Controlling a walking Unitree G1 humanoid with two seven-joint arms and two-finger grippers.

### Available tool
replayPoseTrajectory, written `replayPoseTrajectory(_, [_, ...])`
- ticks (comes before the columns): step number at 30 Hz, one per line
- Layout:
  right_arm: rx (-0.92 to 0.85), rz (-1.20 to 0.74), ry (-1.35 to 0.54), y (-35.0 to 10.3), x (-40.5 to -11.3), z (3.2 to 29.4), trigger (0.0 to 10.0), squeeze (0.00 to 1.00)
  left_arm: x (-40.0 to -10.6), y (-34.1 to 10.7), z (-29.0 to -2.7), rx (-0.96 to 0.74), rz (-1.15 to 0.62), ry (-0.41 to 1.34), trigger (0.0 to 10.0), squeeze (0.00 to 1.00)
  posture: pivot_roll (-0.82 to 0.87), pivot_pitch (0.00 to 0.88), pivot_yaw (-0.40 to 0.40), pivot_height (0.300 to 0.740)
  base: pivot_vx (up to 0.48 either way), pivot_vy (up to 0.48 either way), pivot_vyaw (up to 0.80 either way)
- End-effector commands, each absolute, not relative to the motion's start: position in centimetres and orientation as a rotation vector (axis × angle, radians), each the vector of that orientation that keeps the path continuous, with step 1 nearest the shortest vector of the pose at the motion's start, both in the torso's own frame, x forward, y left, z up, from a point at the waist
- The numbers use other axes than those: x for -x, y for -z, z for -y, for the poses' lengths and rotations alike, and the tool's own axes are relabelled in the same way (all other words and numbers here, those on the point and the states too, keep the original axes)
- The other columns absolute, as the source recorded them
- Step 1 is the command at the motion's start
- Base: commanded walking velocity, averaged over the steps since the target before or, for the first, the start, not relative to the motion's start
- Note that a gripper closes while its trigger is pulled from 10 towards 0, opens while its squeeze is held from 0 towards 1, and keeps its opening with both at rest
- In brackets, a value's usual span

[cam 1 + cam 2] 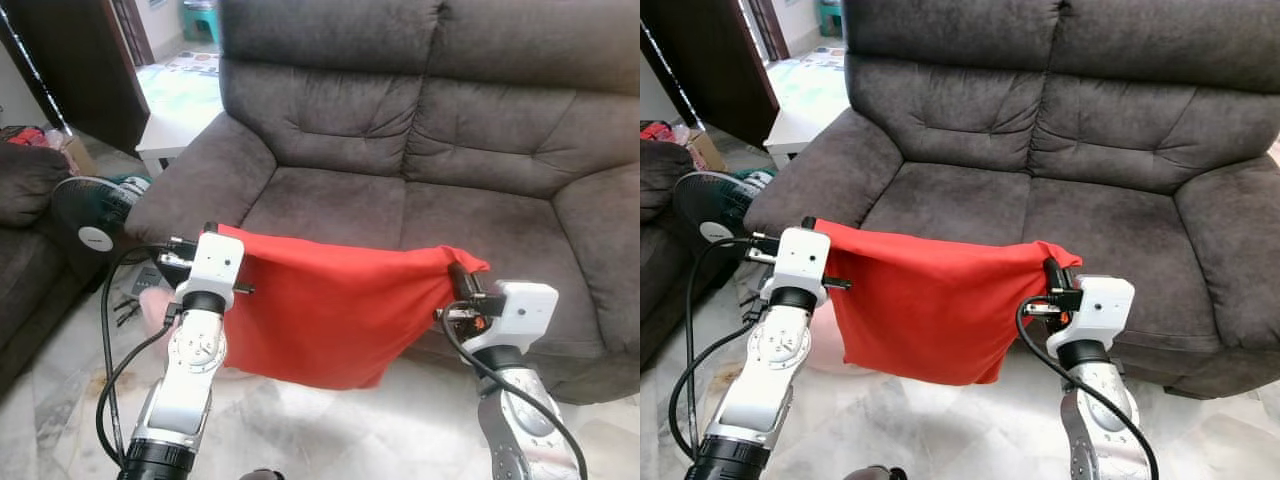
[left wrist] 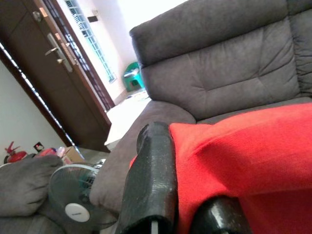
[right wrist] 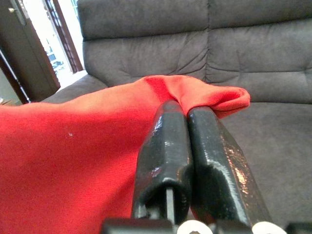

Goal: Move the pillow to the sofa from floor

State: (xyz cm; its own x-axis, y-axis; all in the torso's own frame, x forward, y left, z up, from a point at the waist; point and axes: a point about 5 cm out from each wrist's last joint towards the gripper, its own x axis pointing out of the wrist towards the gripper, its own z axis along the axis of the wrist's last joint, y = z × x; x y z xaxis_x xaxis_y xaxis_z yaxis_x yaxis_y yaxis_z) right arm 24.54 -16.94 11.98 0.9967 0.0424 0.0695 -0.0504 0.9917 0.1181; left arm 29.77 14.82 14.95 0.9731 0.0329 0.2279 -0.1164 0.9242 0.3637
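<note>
Left eye view shows the red pillow (image 1: 330, 310) held off the floor, stretched between both arms just in front of the grey sofa (image 1: 420, 150), its top edge level with the seat front and its lower edge sagging above the marble floor (image 1: 330, 430). The sofa's two seat cushions lie bare behind it, bounded by a padded armrest at each side. To the robot's left, a standing fan (image 1: 95, 215) sits near the sofa's armrest, beside a second dark sofa (image 1: 25, 260) at the frame edge. The left end effector (image 1: 208, 232) is raised at the pillow's left corner, forearm angled up and wrist bent toward the sofa; in the left wrist view one black finger (image 2: 151, 180) lies against the fabric, gripping that corner. The right end effector (image 3: 190, 122) is raised to about the same height, its two fingers pinched together on the bunched right corner.
</note>
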Motion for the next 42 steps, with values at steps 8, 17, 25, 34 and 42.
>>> replayPoseTrajectory(8, [-0.108, 0.144, -0.055, -13.7, -25.5, 17.0, 10.0, 0.00, -30.0, -16.9, -14.6, -0.377, 0.299, -0.089, 10.0, 0.00, 0.08, 0.023, 0.024, 0.740, 0.000, -0.240, 0.00])
replayPoseTrajectory(17, [-0.096, 0.143, -0.049, -14.0, -25.7, 17.4, 10.0, 0.00, -30.3, -16.8, -14.5, -0.381, 0.297, -0.083, 10.0, 0.00, 0.06, 0.051, 0.010, 0.740, 0.000, -0.243, 0.00])
replayPoseTrajectory(25, [-0.080, 0.131, -0.066, -14.0, -25.9, 17.2, 10.0, 0.00, -30.2, -16.7, -14.6, -0.375, 0.291, -0.090, 10.0, 0.00, 0.06, 0.063, -0.007, 0.740, 0.000, -0.240, -0.51])
replayPoseTrajectory(34, [-0.090, 0.146, -0.065, -14.4, -26.2, 17.2, 10.0, 0.00, -30.2, -16.7, -14.6, -0.368, 0.293, -0.090, 10.0, 0.00, 0.06, 0.069, -0.008, 0.740, 0.000, -0.241, 0.00])
replayPoseTrajectory(42, [-0.092, 0.138, -0.073, -14.2, -26.2, 16.9, 10.0, 0.00, -30.0, -16.6, -14.8, -0.367, 0.289, -0.097, 10.0, 0.00, 0.06, 0.064, -0.010, 0.740, 0.000, -0.091, -0.16])
